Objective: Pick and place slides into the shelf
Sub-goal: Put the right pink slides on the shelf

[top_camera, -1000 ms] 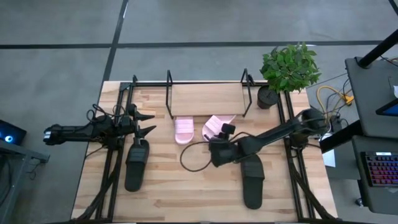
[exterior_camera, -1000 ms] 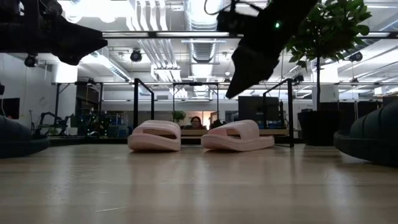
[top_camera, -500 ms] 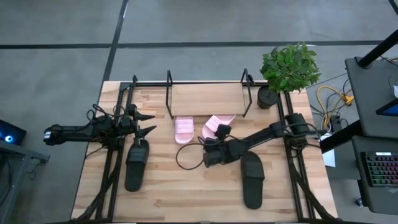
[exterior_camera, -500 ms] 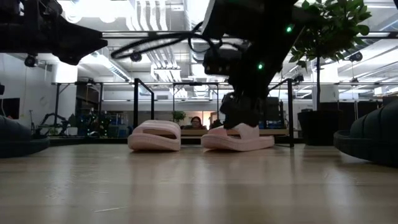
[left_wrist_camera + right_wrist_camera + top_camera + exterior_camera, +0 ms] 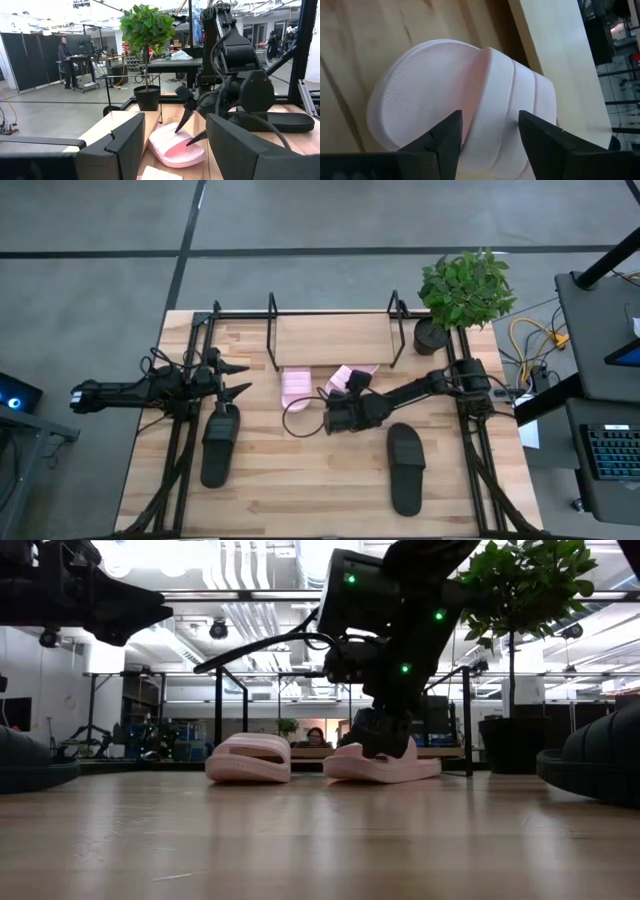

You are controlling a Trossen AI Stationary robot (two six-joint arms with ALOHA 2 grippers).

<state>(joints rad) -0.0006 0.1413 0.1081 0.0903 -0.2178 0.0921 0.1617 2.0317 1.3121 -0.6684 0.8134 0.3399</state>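
Two light pink slides lie sole-down just in front of the shelf [image 5: 335, 340]: the left one [image 5: 296, 388] and the right one [image 5: 352, 375]. One black slide [image 5: 220, 442] lies near the table's left side, the other [image 5: 405, 468] right of centre. My right gripper [image 5: 490, 117] is open and low over the right pink slide [image 5: 445, 95], a finger on each side of its wide strap [image 5: 495, 90]. The low view shows it down at that slide [image 5: 385, 762]. My left gripper [image 5: 240, 378] waits open above the left edge. My right gripper comes down at the right pink slide from above, slanting, its open fingers [image 5: 445, 137] astride the strap's edge [image 5: 487, 125] and lying across the strap. I cannot tell whether the fingers touch it. The slide rests flat on the table.
A potted plant [image 5: 465, 290] stands at the far right corner beside the shelf's right loop [image 5: 398, 330]. A black cable [image 5: 300, 420] loops off the right arm over the table's middle. The near half of the table [image 5: 300, 490] is bare wood between the black slides.
My right gripper has come down from well above the table onto the right pink slide, shifting a little toward the table's left and far edge. The slides have stayed where they were.
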